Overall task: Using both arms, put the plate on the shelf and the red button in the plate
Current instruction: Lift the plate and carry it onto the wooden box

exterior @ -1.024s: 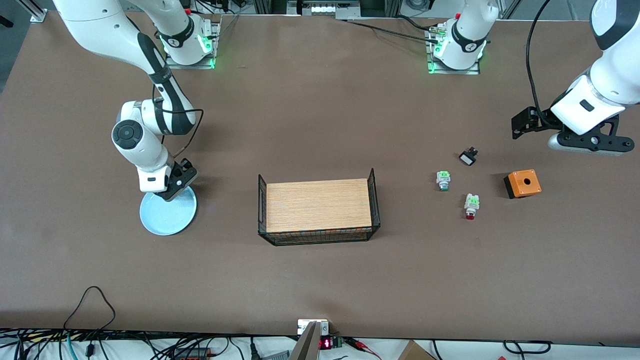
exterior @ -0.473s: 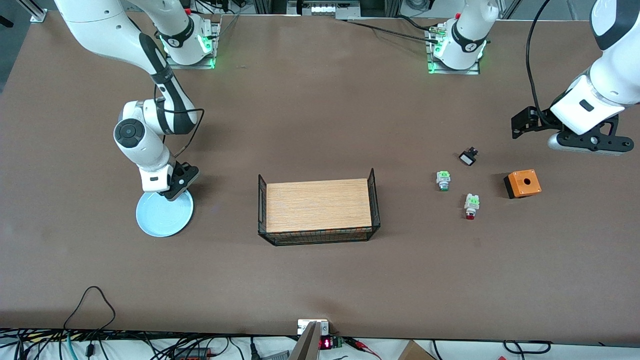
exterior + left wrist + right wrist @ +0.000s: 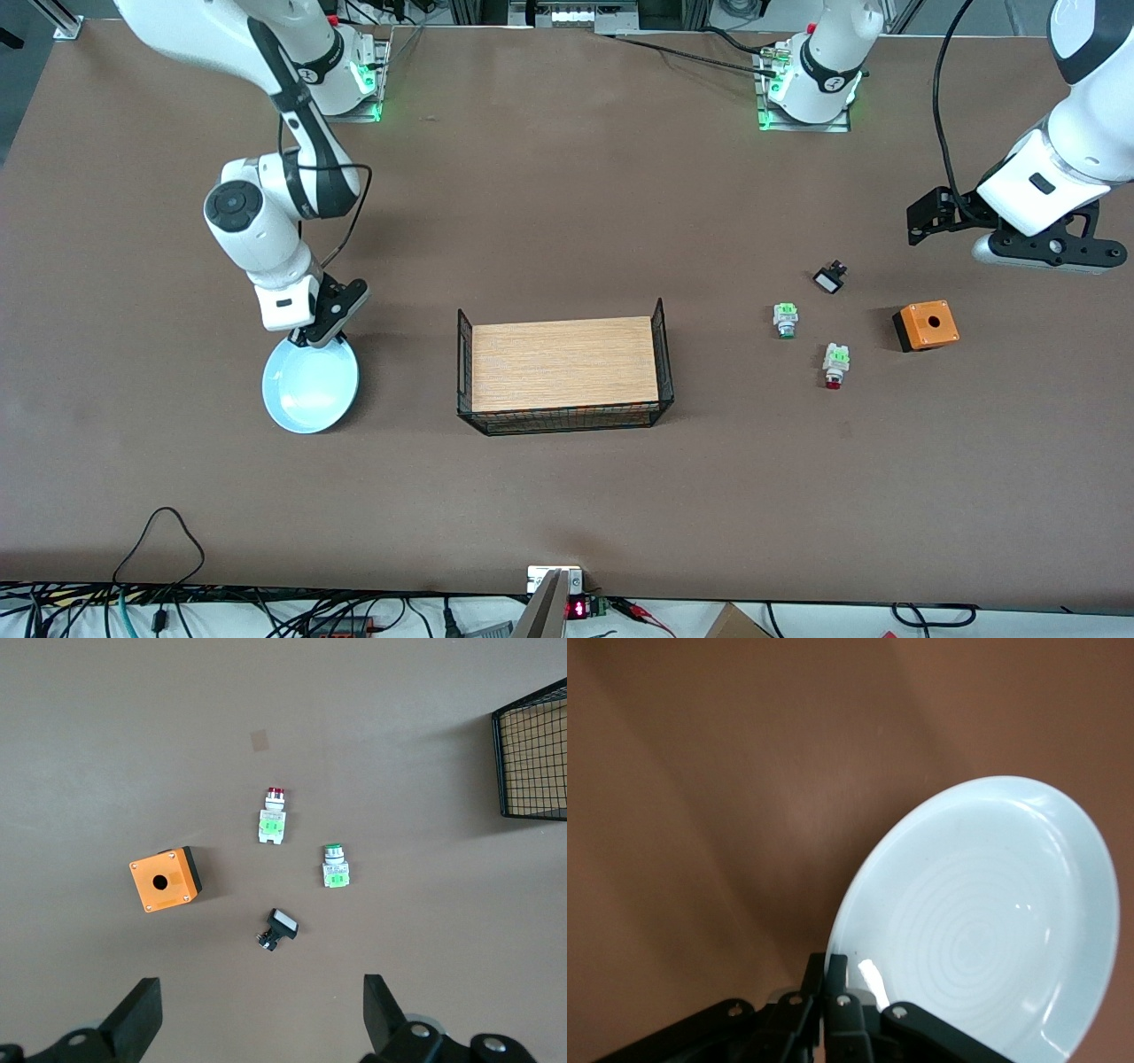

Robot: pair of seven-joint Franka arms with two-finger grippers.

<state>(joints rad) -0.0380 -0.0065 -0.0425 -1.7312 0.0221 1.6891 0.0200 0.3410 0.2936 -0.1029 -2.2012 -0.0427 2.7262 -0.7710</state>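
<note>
At the right arm's end of the table the right gripper is clamped on the rim of the plate, at the plate's twelve o'clock edge in the front view, and the plate hangs tilted from that pinch rather than lying flat; the right wrist view shows the fingers closed over the rim with the pale blue well facing up. From the plate, the wire basket with its wooden floor lies toward three o'clock, near the table's middle, and I judge that is the way the plate must travel. Further along, the red button lies on the table with its long axis running twelve to six, red cap at six, a green-tipped button beside it at about ten o'clock and an orange box at about two o'clock. The left gripper, fingers wide apart, waits over bare table; the red button lies toward roughly eight o'clock from it, so the left arm is clearly the nearer one.
</note>
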